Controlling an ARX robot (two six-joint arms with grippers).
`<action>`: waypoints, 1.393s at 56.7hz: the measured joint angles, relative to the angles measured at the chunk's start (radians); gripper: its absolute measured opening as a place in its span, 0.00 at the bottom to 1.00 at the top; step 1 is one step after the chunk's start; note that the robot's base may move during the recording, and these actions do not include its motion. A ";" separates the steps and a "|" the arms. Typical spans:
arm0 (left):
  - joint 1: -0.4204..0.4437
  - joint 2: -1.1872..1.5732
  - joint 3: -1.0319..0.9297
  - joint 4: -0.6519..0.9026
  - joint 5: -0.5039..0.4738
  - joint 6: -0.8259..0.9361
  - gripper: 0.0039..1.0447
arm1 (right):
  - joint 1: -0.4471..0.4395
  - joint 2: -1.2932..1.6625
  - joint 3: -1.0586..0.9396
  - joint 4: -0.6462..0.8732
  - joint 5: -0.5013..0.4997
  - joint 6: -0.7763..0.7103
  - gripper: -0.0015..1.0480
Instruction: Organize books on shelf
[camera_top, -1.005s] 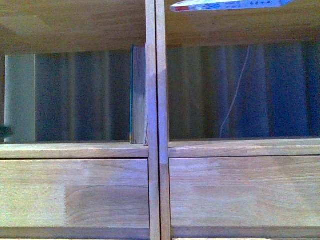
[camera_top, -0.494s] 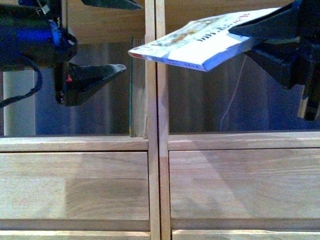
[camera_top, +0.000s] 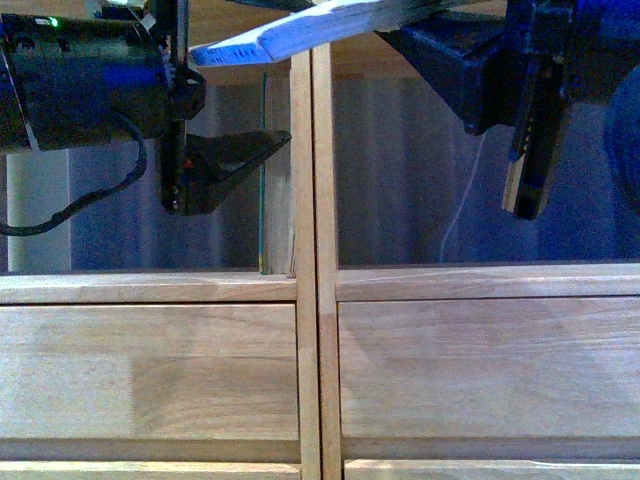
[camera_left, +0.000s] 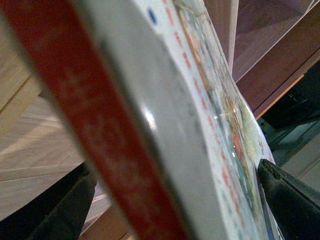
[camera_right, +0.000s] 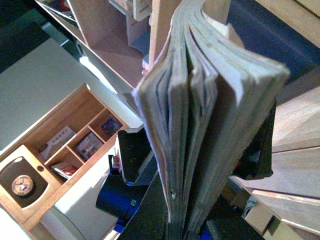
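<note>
While the right hand (camera_top: 410, 25) clamps the paperback (camera_top: 290, 35), its free end sits between the jaws of the wide-open left hand (camera_top: 275, 75). Handover judged underway; the left hand must close next.

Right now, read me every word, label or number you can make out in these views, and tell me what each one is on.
Nothing can be read as it stands.
On the paperback: red and blue printed marks on the cover, seen at a steep angle and blurred, unreadable.
In the wooden tray: items with printed covers, too small to read.
On the shelf and the teal book: no text shows.
</note>
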 joint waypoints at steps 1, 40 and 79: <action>0.000 0.000 0.000 0.000 -0.002 -0.002 0.93 | 0.004 0.000 0.001 0.000 0.004 -0.001 0.07; -0.052 -0.177 -0.121 0.116 -0.011 -0.032 0.16 | 0.038 -0.024 0.011 -0.046 -0.048 -0.055 0.27; 0.286 0.005 0.014 -0.034 -0.304 0.758 0.16 | -0.701 -0.433 -0.184 -0.534 -0.388 -0.605 0.93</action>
